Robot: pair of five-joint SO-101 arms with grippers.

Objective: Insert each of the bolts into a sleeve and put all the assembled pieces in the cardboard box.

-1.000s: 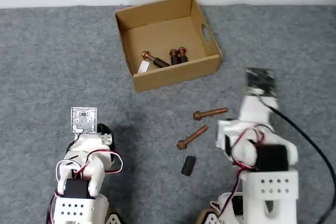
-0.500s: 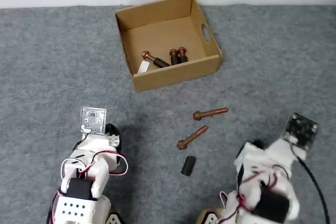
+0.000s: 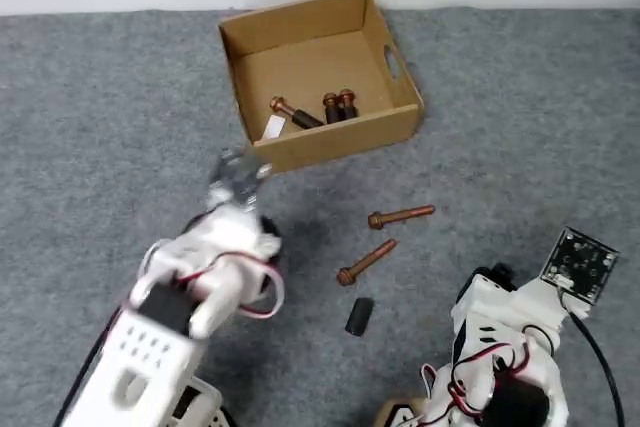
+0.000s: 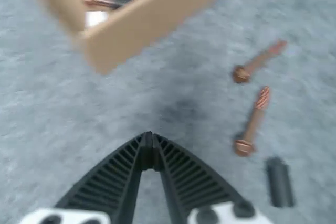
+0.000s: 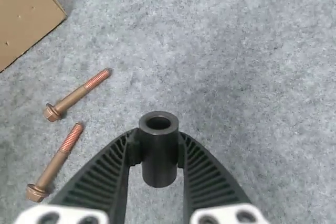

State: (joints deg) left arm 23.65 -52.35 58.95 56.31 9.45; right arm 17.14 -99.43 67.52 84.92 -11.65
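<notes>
Open room: bare grey carpet (image 3: 520,127) runs to the right of the cardboard box (image 3: 335,143) and between its near wall and the loose parts.
Box edge: the near-left corner stands just beyond the left arm's wrist.
Left gripper (image 4: 147,141): fingers pressed together with nothing between them, over carpet just near of the box's near wall.
Right gripper (image 5: 157,136): closed on a black sleeve (image 5: 158,153), which is held upright with its bore showing.
Loose bolts: far bolt (image 3: 400,216) and near bolt (image 3: 366,261) lie apart on the carpet, heads to the left.
Loose sleeve (image 3: 359,315): just near of the near bolt, not touching it.
In box: assembled pieces (image 3: 318,110), seemingly three, toward the near wall.
Left arm: stretched far and rightward toward the box; its wrist is blurred from above.
Right arm: folded back at the near right, well apart from the box.
</notes>
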